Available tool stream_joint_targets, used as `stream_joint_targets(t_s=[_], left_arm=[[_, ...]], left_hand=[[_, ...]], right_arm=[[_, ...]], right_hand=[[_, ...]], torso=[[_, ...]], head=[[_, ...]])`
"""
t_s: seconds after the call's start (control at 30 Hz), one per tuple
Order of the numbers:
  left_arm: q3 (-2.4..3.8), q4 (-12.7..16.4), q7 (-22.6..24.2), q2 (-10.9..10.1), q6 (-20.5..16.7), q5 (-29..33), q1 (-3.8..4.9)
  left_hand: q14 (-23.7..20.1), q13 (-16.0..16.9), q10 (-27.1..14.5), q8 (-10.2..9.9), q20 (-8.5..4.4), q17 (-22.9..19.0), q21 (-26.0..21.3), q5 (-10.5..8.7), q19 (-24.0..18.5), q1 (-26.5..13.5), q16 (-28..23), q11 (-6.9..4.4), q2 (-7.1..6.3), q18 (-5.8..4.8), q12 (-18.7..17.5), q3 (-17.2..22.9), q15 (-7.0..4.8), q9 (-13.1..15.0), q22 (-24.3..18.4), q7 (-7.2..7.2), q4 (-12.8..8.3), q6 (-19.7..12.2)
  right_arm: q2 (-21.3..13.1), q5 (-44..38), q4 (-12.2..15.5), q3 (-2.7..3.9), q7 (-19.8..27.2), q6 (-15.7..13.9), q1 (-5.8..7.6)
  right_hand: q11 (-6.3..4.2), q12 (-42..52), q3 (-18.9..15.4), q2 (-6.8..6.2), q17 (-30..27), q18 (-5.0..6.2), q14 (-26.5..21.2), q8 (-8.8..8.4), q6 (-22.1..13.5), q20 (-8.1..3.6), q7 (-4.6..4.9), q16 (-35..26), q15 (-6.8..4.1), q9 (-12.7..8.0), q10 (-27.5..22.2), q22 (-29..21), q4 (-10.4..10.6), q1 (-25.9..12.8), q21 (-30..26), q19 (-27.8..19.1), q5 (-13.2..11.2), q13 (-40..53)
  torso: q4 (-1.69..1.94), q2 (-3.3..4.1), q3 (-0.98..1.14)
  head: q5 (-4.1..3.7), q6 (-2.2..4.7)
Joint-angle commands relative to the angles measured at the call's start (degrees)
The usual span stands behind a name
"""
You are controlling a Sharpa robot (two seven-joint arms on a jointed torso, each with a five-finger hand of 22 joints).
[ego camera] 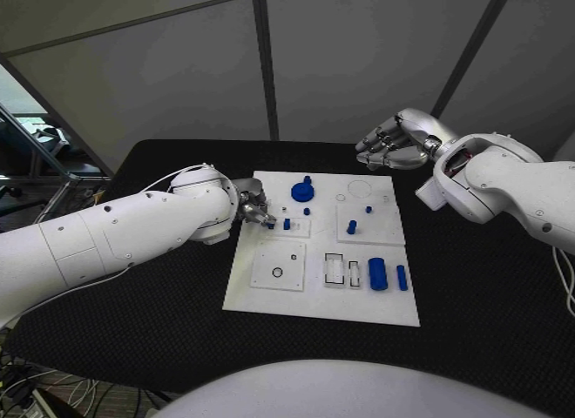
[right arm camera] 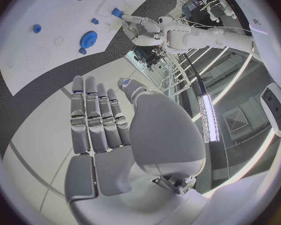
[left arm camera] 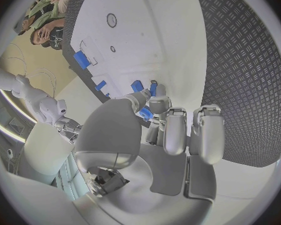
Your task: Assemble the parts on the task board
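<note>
**Left hand gripping a small part at the board edge; right hand idle beyond the board**

We find the task board [ego camera: 315,300] lying flat in the middle of the black worktop [ego camera: 489,296]. On it we note a blue gear [ego camera: 303,191] near the far edge, a small blue peg [ego camera: 352,226] standing upright near the centre, and, toward the near right corner, a blue cylinder [ego camera: 377,273] lying next to a slimmer blue pin [ego camera: 402,277].

The left hand [ego camera: 253,207] is at the board's left edge, over its far-left portion. In the left wrist view its fingers [left arm camera: 173,130] are curled in, and a small blue part [left arm camera: 145,113] is pinched between thumb and fingers; we cannot tell its exact shape.

The right hand [ego camera: 390,144] hangs above the worktop beyond the board's far right corner, well apart from every part. In the right wrist view its fingers [right arm camera: 93,117] are extended side by side and hold nothing; the palm is bare.
</note>
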Motion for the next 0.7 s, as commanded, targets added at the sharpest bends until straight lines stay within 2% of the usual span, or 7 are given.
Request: stream_joint_targets(t_s=[0.03, 0.43, 0.47, 0.53, 0.57, 0.7], left_arm=[[-0.21, 0.2, -0.83, -0.02, 2.36, -0.16, -0.24], [-0.19, 0.61, -0.55, -0.22, 3.27, -0.16, -0.21], [-0.19, 0.62, -0.55, -0.23, 3.31, -0.16, -0.21], [-0.18, 0.6, -0.54, -0.24, 3.37, -0.16, -0.19], [-0.18, 0.58, -0.54, -0.25, 3.4, -0.16, -0.18], [-0.17, 0.48, -0.55, -0.23, 3.58, -0.16, -0.15]], left_hand=[[3.84, -0.03, 0.14, 0.38, -0.39, 7.63, 0.21, 0.4, 3.03, 0.15, 0.36, -0.23, 0.4, -1.03, -0.22, 7.23, -0.42, 0.15, 10.76, -0.33, -6.71, -0.11], [3.86, -0.04, 0.43, 0.76, -0.39, 7.65, 0.33, 0.57, 3.11, -0.08, 0.39, -0.29, -0.14, -1.06, -0.1, 8.04, -0.44, 0.44, 10.88, -0.39, -7.2, -0.05], [3.86, -0.02, 0.51, 0.84, -0.39, 7.65, 0.34, 0.79, 3.12, -0.18, 0.39, -0.31, -0.25, -1.07, -0.06, 8.3, -0.44, 0.5, 10.89, -0.37, -7.3, -0.03], [3.87, -0.06, 0.67, 1.04, -0.41, 7.66, 0.35, 2.97, 3.14, -0.69, 0.4, -0.28, -0.69, -1.08, -0.03, 8.8, -0.45, 0.67, 10.93, -0.37, -7.42, 0.02], [3.87, -0.09, 0.71, 1.1, -0.4, 7.66, 0.32, 3.37, 3.13, -0.85, 0.4, -0.28, -0.8, -1.07, -0.03, 8.96, -0.45, 0.73, 10.92, -0.37, -7.47, 0.02], [3.87, -0.06, 0.76, 1.15, -0.4, 7.66, 0.31, 3.56, 3.13, -0.94, 0.4, -0.29, -0.86, -1.07, 0.02, 9.06, -0.45, 0.76, 10.92, -0.38, -7.5, 0.03]], right_arm=[[0.02, -0.13, 0.0, 0.04, 0.48, 0.3, 0.13], [0.16, -0.13, -0.07, 0.03, 0.5, 0.36, 0.13], [0.17, -0.13, -0.08, 0.03, 0.5, 0.37, 0.13], [0.19, -0.13, -0.1, 0.03, 0.51, 0.37, 0.13], [0.2, -0.13, -0.11, 0.03, 0.51, 0.37, 0.13], [0.25, -0.13, -0.15, 0.03, 0.51, 0.39, 0.13]], right_hand=[[-0.23, 0.21, 0.17, 0.34, -0.06, 0.58, 0.27, 0.28, -0.02, 0.17, -0.32, -0.34, 0.09, 0.04, -0.03, -0.06, 0.16, -0.08, -0.26, 0.38, 0.33, -0.07], [-0.23, 0.21, 0.17, 0.34, -0.06, 0.58, 0.27, 0.28, -0.02, 0.17, -0.32, -0.34, 0.09, 0.04, -0.03, -0.06, 0.16, -0.08, -0.26, 0.38, 0.33, -0.07], [-0.23, 0.21, 0.17, 0.34, -0.06, 0.58, 0.27, 0.28, -0.02, 0.17, -0.32, -0.34, 0.09, 0.04, -0.03, -0.06, 0.16, -0.08, -0.26, 0.38, 0.33, -0.07], [-0.23, 0.21, 0.17, 0.34, -0.06, 0.58, 0.27, 0.28, -0.02, 0.17, -0.32, -0.34, 0.09, 0.04, -0.03, -0.06, 0.16, -0.08, -0.26, 0.38, 0.33, -0.07], [-0.23, 0.21, 0.17, 0.34, -0.06, 0.58, 0.27, 0.28, -0.02, 0.17, -0.32, -0.34, 0.09, 0.04, -0.03, -0.06, 0.16, -0.08, -0.26, 0.38, 0.33, -0.07], [-0.23, 0.21, 0.17, 0.34, -0.06, 0.58, 0.27, 0.28, -0.02, 0.17, -0.32, -0.34, 0.09, 0.04, -0.03, -0.06, 0.16, -0.08, -0.26, 0.38, 0.33, -0.07]], torso=[[0.03, 0.01, 0.02], [0.0, -0.02, 0.02], [0.0, -0.02, 0.02], [0.03, -0.01, 0.01], [0.04, 0.01, 0.02], [-0.01, 0.0, 0.01]], head=[[-0.13, 0.0], [-0.08, -0.17], [-0.08, -0.17], [-0.07, -0.19], [-0.09, -0.22], [-0.07, -0.32]])
